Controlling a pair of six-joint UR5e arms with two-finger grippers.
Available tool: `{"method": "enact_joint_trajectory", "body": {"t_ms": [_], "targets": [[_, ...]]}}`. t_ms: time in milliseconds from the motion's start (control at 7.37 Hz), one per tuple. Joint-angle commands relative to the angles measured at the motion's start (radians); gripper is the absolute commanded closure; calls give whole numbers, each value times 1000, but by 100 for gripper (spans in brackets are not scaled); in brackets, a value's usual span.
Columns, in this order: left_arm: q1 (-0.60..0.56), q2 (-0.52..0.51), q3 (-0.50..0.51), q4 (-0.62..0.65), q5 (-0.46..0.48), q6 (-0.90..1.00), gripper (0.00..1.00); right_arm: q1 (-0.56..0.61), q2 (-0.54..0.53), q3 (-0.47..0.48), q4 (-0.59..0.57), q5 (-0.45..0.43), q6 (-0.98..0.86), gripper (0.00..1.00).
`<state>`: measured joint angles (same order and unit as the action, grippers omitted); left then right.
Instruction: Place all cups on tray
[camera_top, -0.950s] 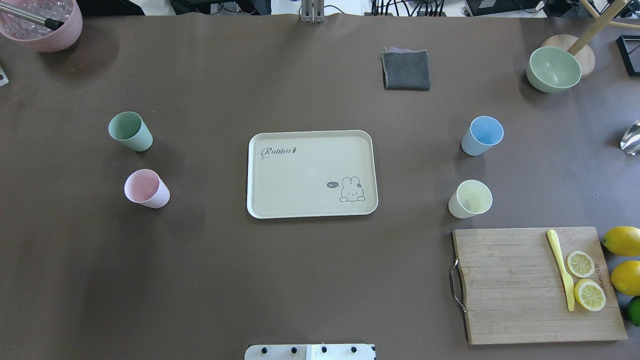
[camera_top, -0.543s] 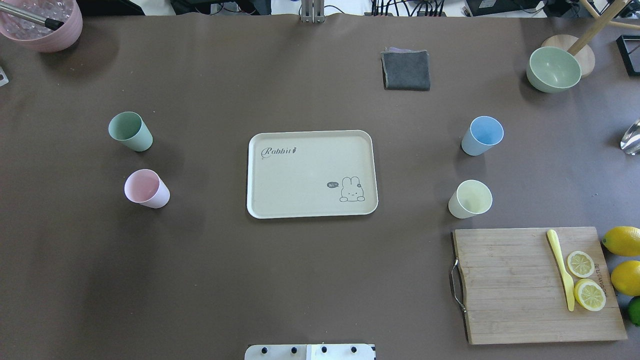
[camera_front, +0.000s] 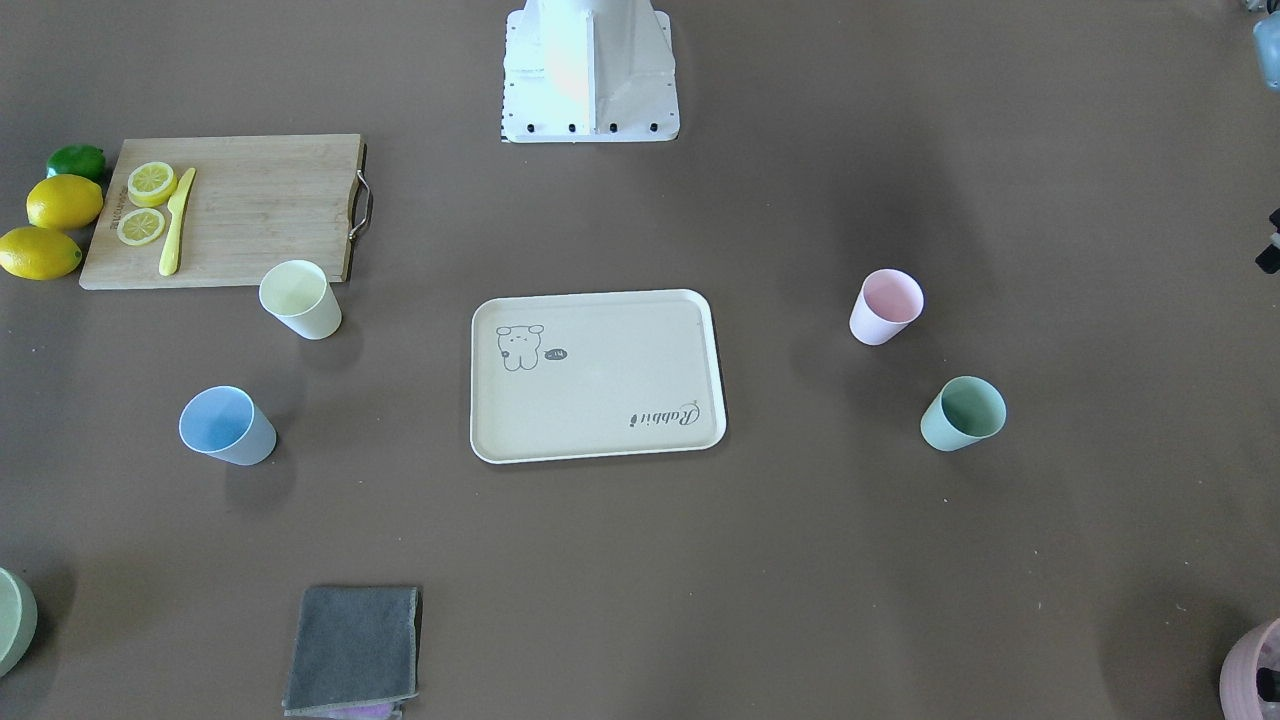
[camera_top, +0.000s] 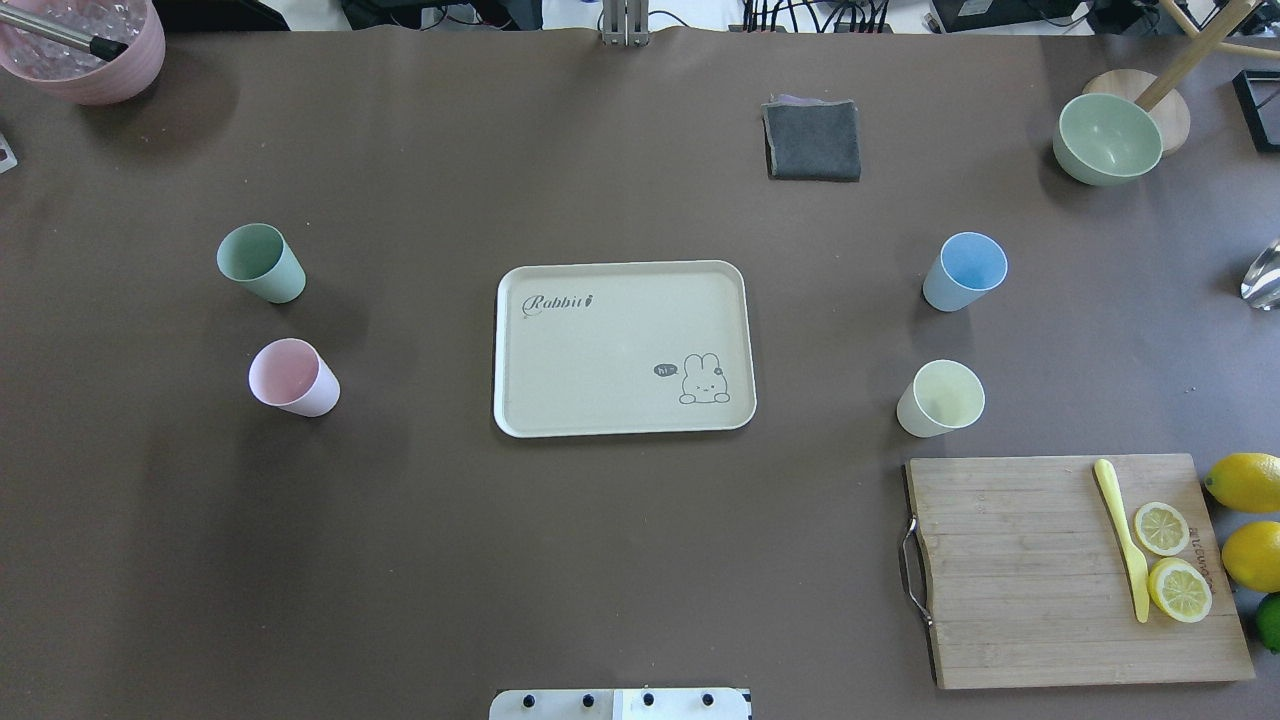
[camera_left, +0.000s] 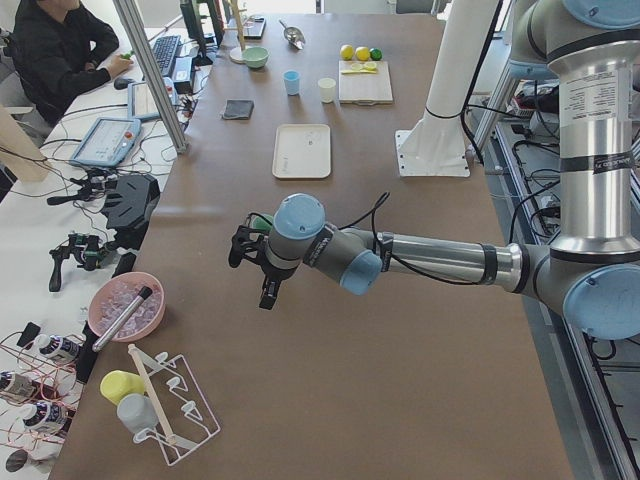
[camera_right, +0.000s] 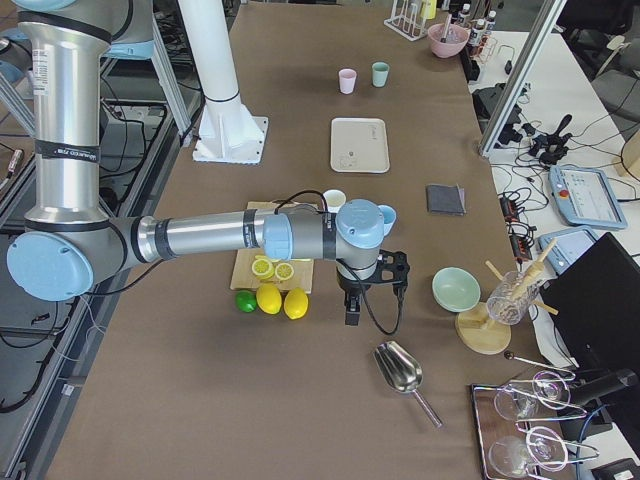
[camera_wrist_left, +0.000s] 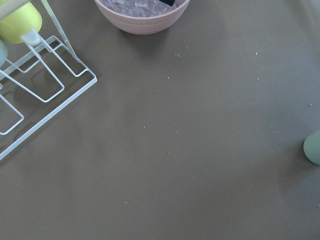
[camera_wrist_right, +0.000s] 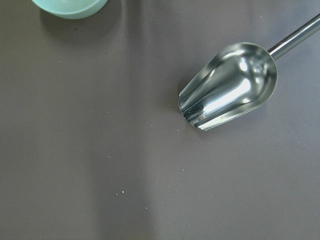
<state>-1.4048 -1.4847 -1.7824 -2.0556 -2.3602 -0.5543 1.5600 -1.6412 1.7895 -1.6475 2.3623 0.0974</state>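
The cream tray (camera_top: 600, 340) with the rabbit drawing lies at the table's middle with nothing on it. The mint green cup (camera_top: 260, 262) and the pink cup (camera_top: 292, 377) stand upright on the table to its left. The light blue cup (camera_top: 964, 271) and the pale yellow cup (camera_top: 940, 398) stand upright to its right. My left gripper (camera_left: 250, 265) hangs over the table's left end, away from the cups. My right gripper (camera_right: 352, 310) hangs over the right end. Both show only in the side views, and both are wide open.
A mauve pot of ice (camera_top: 85, 50) stands at the far left corner and a pale green bowl (camera_top: 1106, 138) at the far right. A grey cloth (camera_top: 812, 140) lies behind the tray. A cutting board (camera_top: 1020, 570) holds lemon slices. A metal scoop (camera_wrist_right: 227, 87) lies under my right wrist.
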Motion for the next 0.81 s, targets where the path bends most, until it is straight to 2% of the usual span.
{"method": "enact_joint_trajectory", "body": {"t_ms": [0,271,407,543,678], "targets": [[114,-35,-63,2,9,-155,2,0,11,-5,0,-2,2,0],[160,-29,-116,-1,10,-208,2,-2,9,-4,0,0,1,0],[229,-38,-138,-3,57,-307,2,0,7,-5,0,2,-4,0],[345,-39,-176,-1,191,-376,2,-1,7,-7,0,6,-4,0],[424,-43,-204,-1,220,-453,2,0,4,-7,0,6,-4,0]]}}
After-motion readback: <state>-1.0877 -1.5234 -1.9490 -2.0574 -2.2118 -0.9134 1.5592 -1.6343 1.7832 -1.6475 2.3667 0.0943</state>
